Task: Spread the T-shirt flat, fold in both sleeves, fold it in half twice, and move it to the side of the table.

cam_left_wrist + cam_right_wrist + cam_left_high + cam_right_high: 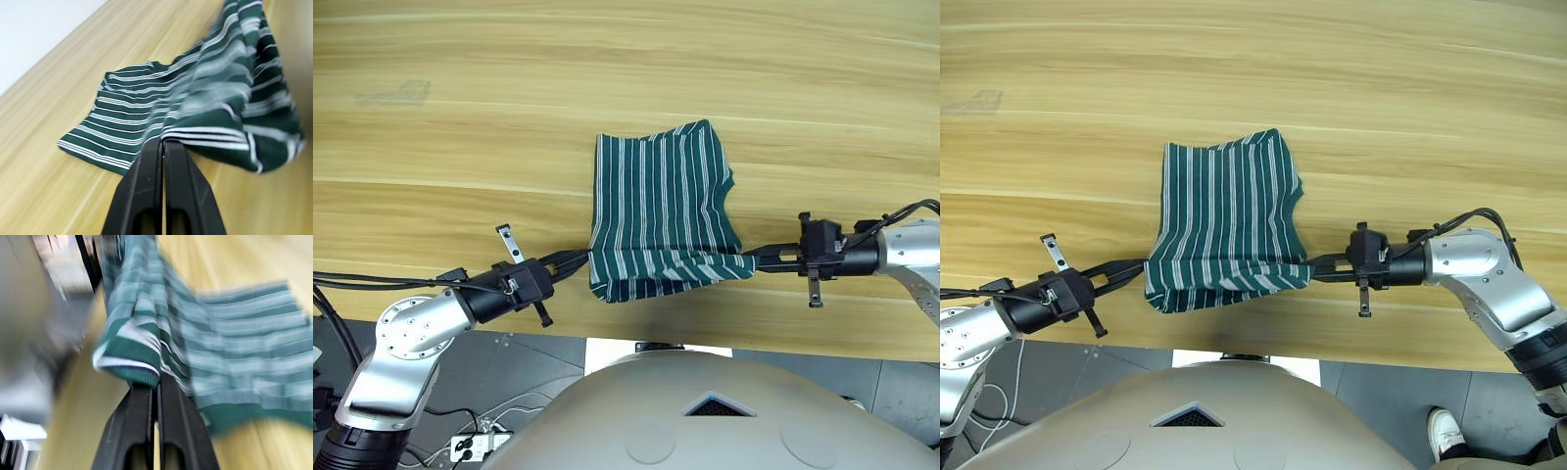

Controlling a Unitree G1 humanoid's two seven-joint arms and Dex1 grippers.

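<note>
Nearest the robot, along the 6 o'clock edge of the pale, smooth wood-grain table (460, 147), two black claws pinch the near border of the dark green, white-striped knit T-shirt (661, 196). The left claw (582, 257) is pressed together on the corner at about 8 o'clock of the cloth. The right claw (752, 258) is clamped on the corner at about 4 o'clock, over what looks like a thicker ribbed band. Between them the near border hangs raised off the table as a sagging roll, several layers thick. The part toward 12 o'clock lies flat as a rough rectangle with a slightly wavy far edge and a notch at 3 o'clock.

The fabric is soft, thin and limp; it drapes and bunches rather than holding a line. I judge the main risk to be a crooked fold: if one claw travels farther or higher than the other, the raised border would land skewed over the flat part. Both pinches sit right at the edge, so a corner could slip out, or only the upper layers could be carried while the lower ones drop. The table looks slick, so pulling toward 12 o'clock may drag and wrinkle the resting part, or undo any sleeve already tucked in.
</note>
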